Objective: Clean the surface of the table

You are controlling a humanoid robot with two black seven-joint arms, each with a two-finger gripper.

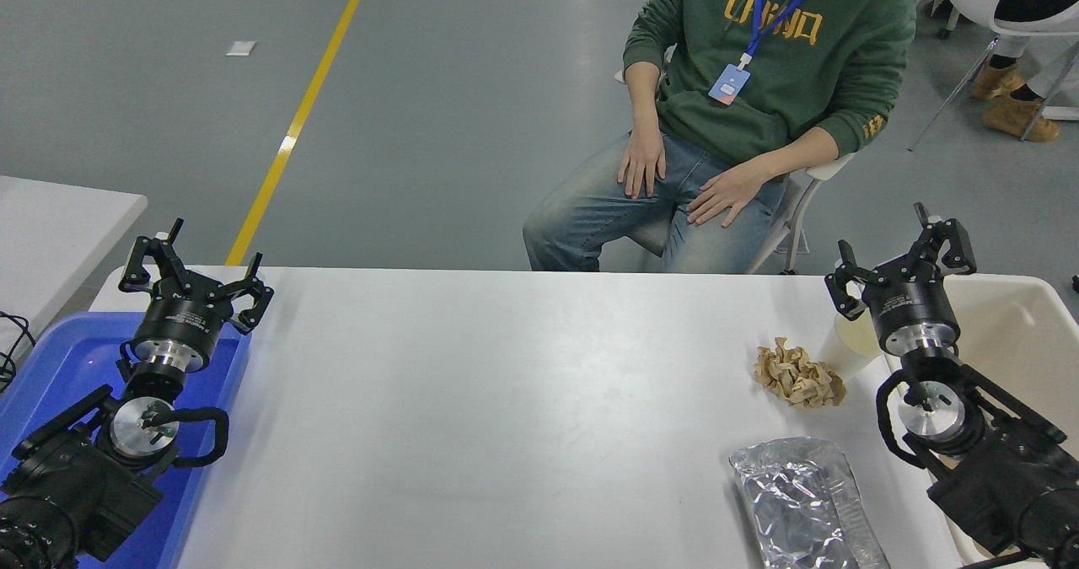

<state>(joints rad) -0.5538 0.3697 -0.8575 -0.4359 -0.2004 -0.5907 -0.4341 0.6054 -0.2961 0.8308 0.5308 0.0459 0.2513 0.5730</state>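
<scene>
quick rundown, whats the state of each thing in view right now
left pincer: open, empty, parked over the blue bin
right pincer: open, empty, above the paper cup
crumpled brown paper: lying on the table surface
silver foil bag: lying flat at the near edge
beige bin: looks empty

White table surface, litter at rt

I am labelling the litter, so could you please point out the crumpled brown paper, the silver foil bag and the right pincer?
crumpled brown paper (797, 374): head view, middle of the wad.
silver foil bag (799, 501): head view, centre of its face.
right pincer (902, 253): head view, midway between fingertips.
</scene>
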